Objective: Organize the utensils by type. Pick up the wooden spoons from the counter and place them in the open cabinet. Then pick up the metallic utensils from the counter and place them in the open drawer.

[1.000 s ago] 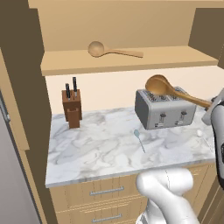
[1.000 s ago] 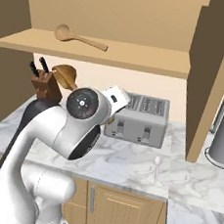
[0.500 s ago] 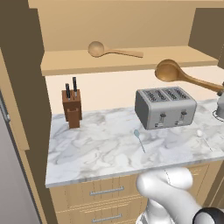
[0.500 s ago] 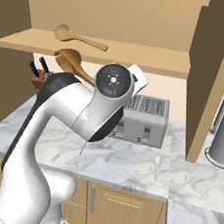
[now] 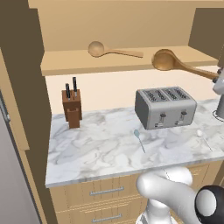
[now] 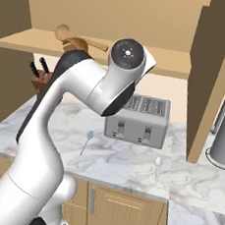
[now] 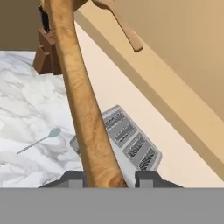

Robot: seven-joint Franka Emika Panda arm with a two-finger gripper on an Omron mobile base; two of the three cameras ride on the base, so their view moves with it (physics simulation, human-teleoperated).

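left base view: second wooden spoon (image 5: 175, 64) carried at shelf height, bowl level with the open cabinet (image 5: 127, 61) lip; first spoon (image 5: 113, 50) already laid on the shelf; bluish utensil (image 5: 139, 139) and whitish utensil (image 5: 203, 137) left on the surface (image 5: 96, 144)
right base view: spoon bowl (image 6: 75, 45) seen behind the arm, near the shelf edge; bowl to be lifted over the lip before release
hand view: jaws (image 7: 108, 178) clamped on the spoon handle; handle to be kept beside the resting spoon, not across it; toaster (image 7: 127, 140) below

one wooden spoon (image 5: 111, 50) on cabinet shelf (image 5: 65, 65), other wooden spoon (image 5: 179, 64) held aloft
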